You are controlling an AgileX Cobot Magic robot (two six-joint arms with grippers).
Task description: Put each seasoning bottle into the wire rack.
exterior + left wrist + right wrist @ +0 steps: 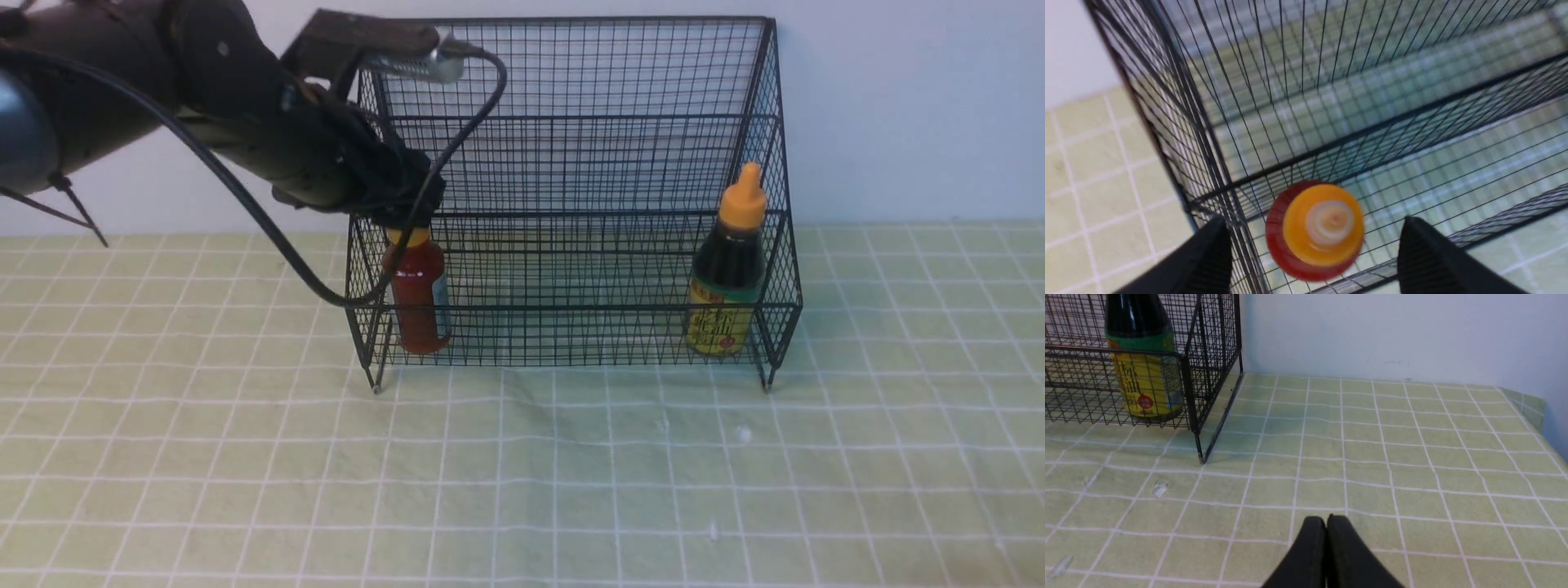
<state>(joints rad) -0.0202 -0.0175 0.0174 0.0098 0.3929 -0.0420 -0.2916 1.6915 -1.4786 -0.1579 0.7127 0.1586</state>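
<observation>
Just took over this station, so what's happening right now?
Both seasoning bottles stand in the wire rack: the dark bottle at its right end, the reddish-brown bottle at its left. The left gripper is open directly above the reddish-brown bottle's cap, fingers apart from it. The right gripper is shut, empty, over the table.

We see a table covered with a light green cloth [571, 490] that has a grid of white lines. Behind it stands a plain pale wall [914, 106], which meets the cloth along a straight line. On the cloth lie a few small white specks [743, 434]. In the right wrist view, the cloth's far corner [1531, 406] hangs over the table edge.
</observation>
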